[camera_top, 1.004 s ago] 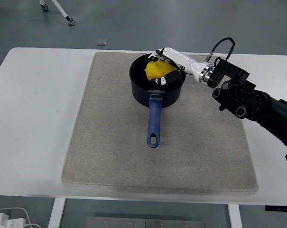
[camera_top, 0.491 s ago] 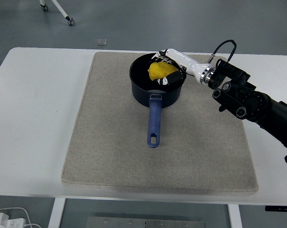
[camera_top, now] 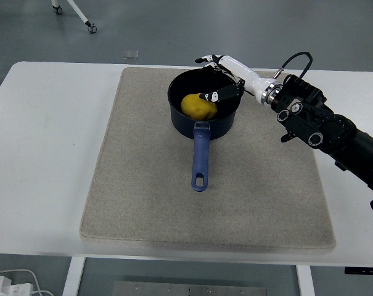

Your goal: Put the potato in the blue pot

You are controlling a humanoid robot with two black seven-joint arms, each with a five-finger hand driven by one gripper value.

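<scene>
While the right hand (camera_top: pixel 222 77) hung over the far right rim of the blue pot (camera_top: pixel 204 112), its white fingers (camera_top: pixel 209 60) were spread apart and held nothing. The upper fingers fanned out over the back edge of the pot, well clear of each other. The thumb (camera_top: pixel 218 95) pointed left, down into the pot's mouth, its dark tip just beside the potato (camera_top: pixel 198 106); whether the tip actually touched the yellow skin could not be told from this angle. Nothing was wrapped around the potato, though: the hand was wide, not gripping.

The potato lay inside the pot, low against the bottom and toward the near wall, a yellow lump sitting free. The pot itself stood upright on the far half of the grey mat (camera_top: pixel 143 185), and its blue handle (camera_top: pixel 200 157) ran straight toward the near edge of the table (camera_top: pixel 44 154), raised above the mat with the hanging hole at its end.

The right arm (camera_top: pixel 328 129) came in from the right edge, black and bulky over the table's right side, narrowing to the white wrist that reached across to the pot. A black cable (camera_top: pixel 295 61) looped up behind the wrist joint. The mat covered the middle of the white table, squared to it, with bare table on either side.
</scene>
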